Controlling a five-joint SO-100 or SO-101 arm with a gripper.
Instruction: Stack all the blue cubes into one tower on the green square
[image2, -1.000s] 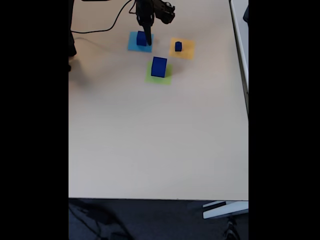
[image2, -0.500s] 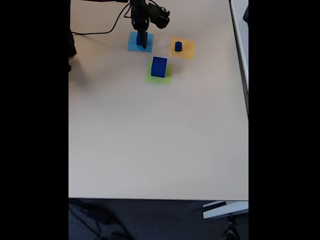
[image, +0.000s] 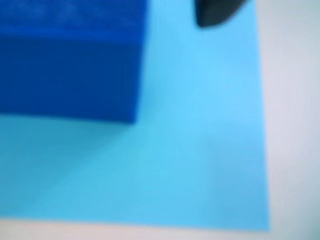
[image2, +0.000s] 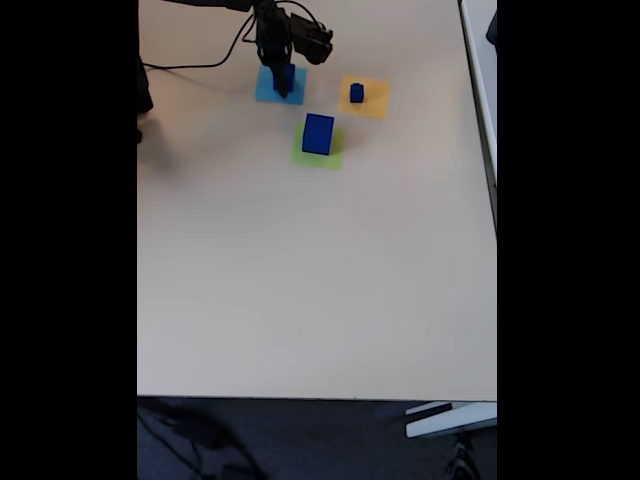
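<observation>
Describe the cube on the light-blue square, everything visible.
The medium blue cube is dark blue, solid and matte, with sharp edges. It sits flat on the light-blue square, blurred and close in the wrist view, where one dark fingertip stands apart from it. In the fixed view the gripper is down around it, largely covering it; actual contact cannot be judged.

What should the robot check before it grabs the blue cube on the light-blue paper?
1. Tool is down at the medium blue cube: ok.
2. That cube sits on the light-blue square: ok.
3. Cube is between the tool's fingers: cannot tell; a dark fingertip shows to its right in the wrist view.
4. Big blue cube waits on the green square: ok.
5. Top of the big cube is free: ok.
6. Small blue cube on the orange square is out of the way: ok.
</observation>
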